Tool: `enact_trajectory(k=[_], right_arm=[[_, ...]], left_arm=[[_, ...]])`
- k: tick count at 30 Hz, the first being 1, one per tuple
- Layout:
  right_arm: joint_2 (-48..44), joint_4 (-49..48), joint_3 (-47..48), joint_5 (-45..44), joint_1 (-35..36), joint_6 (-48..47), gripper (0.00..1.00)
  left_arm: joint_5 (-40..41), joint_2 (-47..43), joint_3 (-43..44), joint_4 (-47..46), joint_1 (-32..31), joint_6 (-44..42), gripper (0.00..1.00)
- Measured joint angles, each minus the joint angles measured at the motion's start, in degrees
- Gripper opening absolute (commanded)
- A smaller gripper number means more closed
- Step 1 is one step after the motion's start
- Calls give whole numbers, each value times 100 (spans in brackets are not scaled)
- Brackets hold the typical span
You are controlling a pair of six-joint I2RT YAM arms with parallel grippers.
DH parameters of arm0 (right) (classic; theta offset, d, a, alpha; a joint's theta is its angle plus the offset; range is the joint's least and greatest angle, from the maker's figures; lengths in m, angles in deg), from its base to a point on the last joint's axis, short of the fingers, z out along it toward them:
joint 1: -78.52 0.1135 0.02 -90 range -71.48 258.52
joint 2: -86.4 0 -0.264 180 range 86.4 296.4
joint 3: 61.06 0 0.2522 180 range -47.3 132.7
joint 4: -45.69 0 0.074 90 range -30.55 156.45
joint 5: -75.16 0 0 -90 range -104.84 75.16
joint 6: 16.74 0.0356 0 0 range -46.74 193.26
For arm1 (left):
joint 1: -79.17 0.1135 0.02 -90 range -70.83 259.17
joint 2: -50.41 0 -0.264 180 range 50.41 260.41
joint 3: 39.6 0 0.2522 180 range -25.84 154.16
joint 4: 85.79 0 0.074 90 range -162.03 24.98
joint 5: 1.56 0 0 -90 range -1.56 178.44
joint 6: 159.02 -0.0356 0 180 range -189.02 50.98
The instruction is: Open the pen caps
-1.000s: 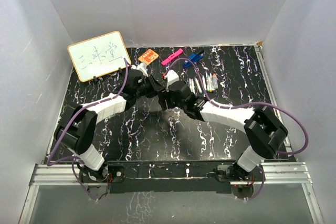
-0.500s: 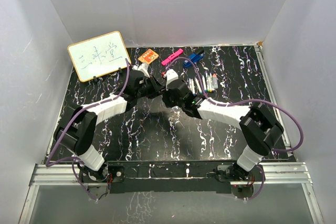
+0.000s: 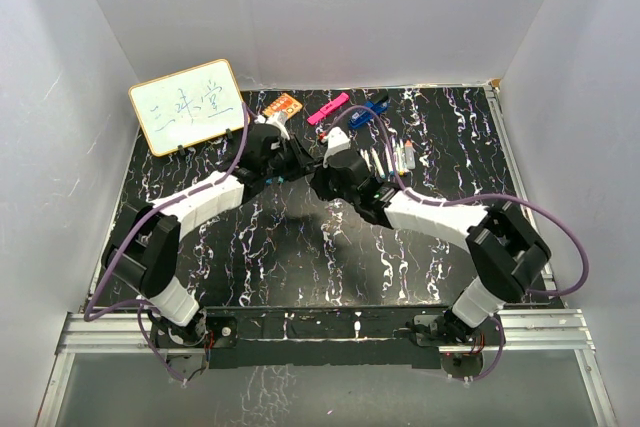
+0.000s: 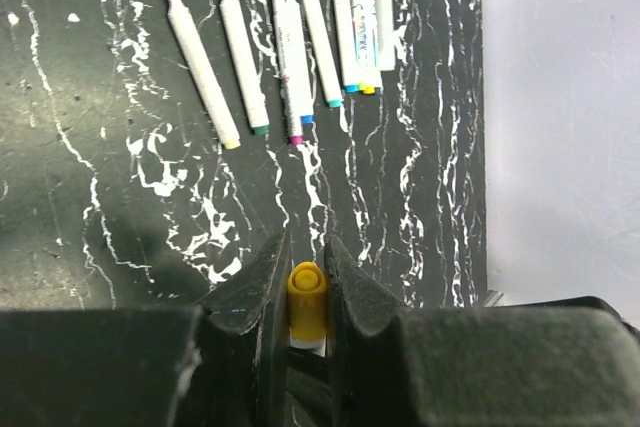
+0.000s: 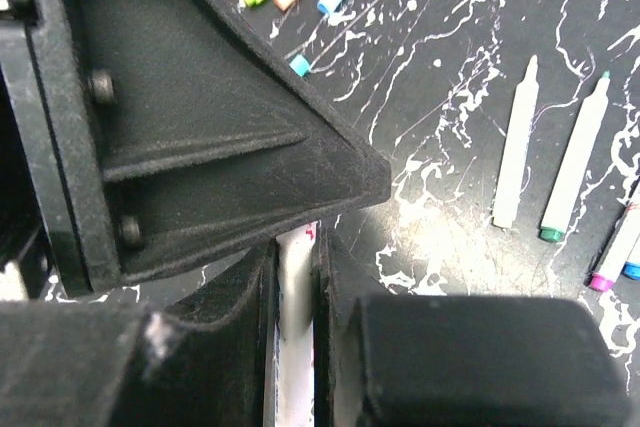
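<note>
Yellow cap [image 4: 307, 297] shows only between left fingers [image 4: 262, 287]; right fingers [image 5: 245, 307] seemingly grip white barrel [image 5: 295, 277].

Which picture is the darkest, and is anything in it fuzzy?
Right wrist view: darkest, because the other arm's black shell crowds the lens, hardly fuzzy; the white pen sits in shadow. Left wrist view: the yellow cap is bright and sharp. Top view: evenly lit, no harsh glare on the table.

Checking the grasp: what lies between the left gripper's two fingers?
A yellow plastic pen cap sits pinched between the fingers of the left gripper, white pen barrel beneath it, shown in the left wrist view.
</note>
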Motion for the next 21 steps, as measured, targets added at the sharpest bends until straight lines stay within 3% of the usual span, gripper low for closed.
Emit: enact_trajectory(k=[7, 12, 16, 21], right_arm=[[-581, -433, -527, -22, -133, 223, 0], [-885, 208, -973, 144, 31, 256, 0], [-885, 400, -990, 118, 46, 234, 0], [-557, 616, -588, -146, -2, 15, 0]], left_arm=[[-275, 238, 752, 442, 28, -96, 0], [393, 483, 1333, 219, 872, -195, 0], [682, 483, 1425, 153, 1346, -227, 0], [732, 319, 1169, 313, 1353, -444, 0]])
